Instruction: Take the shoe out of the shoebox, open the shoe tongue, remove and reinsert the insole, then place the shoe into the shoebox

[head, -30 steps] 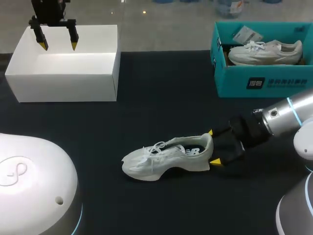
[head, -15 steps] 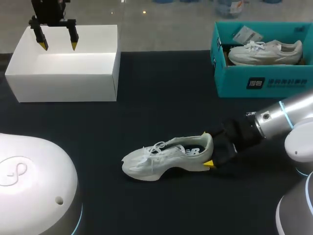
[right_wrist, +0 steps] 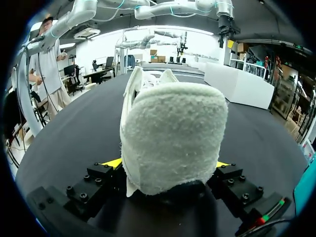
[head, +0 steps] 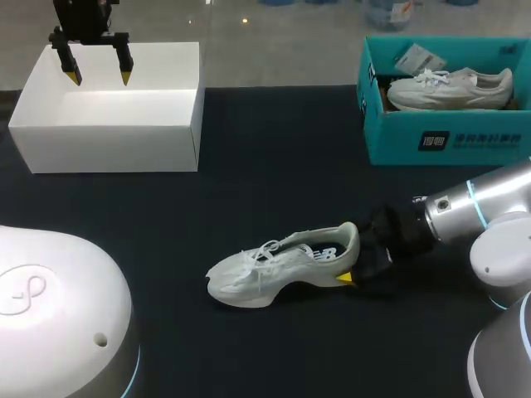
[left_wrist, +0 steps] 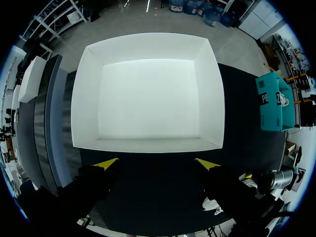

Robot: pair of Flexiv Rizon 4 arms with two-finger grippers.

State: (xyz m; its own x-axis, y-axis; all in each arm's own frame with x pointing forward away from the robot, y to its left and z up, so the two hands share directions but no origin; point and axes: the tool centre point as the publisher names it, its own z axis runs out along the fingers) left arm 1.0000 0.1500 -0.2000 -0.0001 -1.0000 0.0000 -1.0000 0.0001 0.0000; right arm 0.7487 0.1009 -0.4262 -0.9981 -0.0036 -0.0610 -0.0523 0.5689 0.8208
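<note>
Shoe: Since it lies on its sole mid-table, toe left and heel right, outside both boxes, the shoe point(head: 278, 269) counts as already taken out; tongue and insole look untouched.
Right gripper: the right gripper point(head: 352, 253) straddles the heel from the right, jaws wide, one on each side. No squeeze is evident, so I judge it is not yet gripping.
Change: a second ago its yellow tips stood just right of the heel; they have since slid left along it, and the shoe has barely shifted. This looks like a heel hold being set up to steady the shoe for the tongue work.
Left gripper: the left gripper point(head: 99, 77) hangs over the white box point(head: 108, 145) at far left, jaws wide, holding nothing, unmoved.
Teal box: the teal box point(head: 440, 137) at far right holds a second shoe point(head: 452, 89).
Right wrist view: both tips flank the fuzzy heel; the head view shows only the near one.
Left wrist view: the white box's whole floor, from above; the head view shows only part of it.
</note>
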